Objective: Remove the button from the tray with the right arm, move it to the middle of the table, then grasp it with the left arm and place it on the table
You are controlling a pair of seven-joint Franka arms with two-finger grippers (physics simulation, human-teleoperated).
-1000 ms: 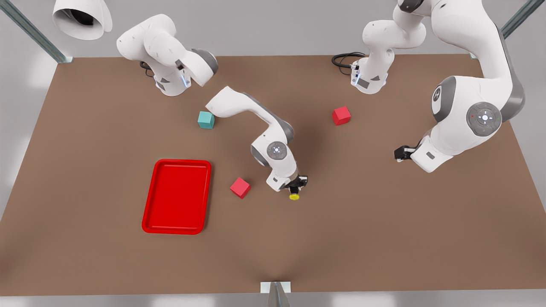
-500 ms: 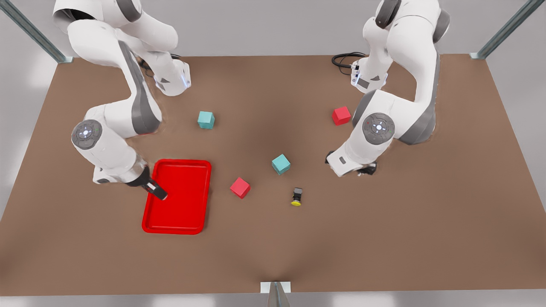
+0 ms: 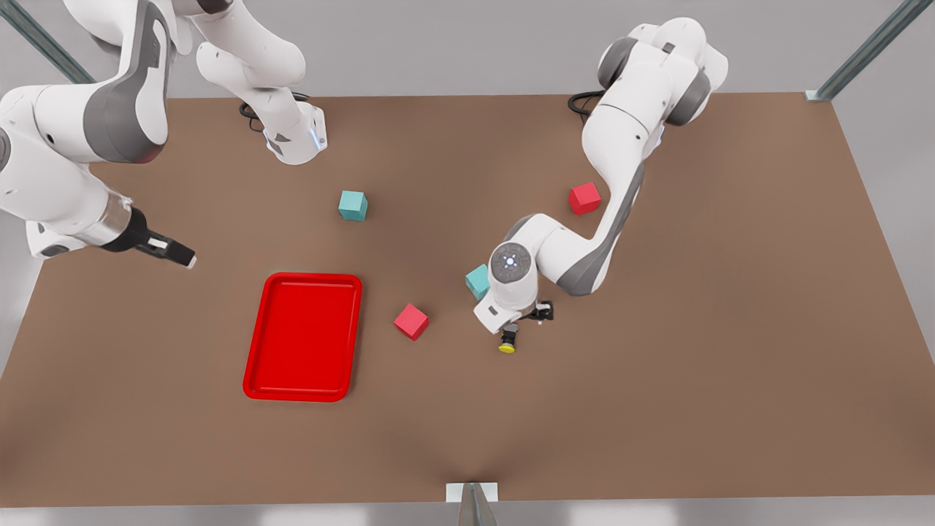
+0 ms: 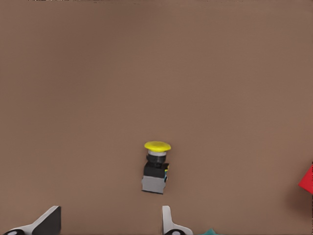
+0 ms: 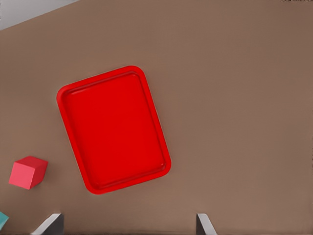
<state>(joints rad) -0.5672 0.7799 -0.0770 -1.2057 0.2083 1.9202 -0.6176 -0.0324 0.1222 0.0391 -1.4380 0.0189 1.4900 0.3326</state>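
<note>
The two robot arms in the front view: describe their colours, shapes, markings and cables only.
Both arms are glossy white rounded segments with grey joint covers. The left arm has a round grey cap with a lit white dot pattern; its black two-finger left gripper has pale fingertips. The right arm ends in a black right gripper. Black cables coil at each base.

The worktop [image 3: 657, 409] looks matt brown and smooth; the tray [image 3: 302, 337] is glossy red (plastic-looking), and the button [image 4: 155, 168] has a smooth yellow cap.

A teal cube [image 3: 477, 281] and red cube [image 3: 411, 321] crowd the button [image 3: 508, 340].
</note>
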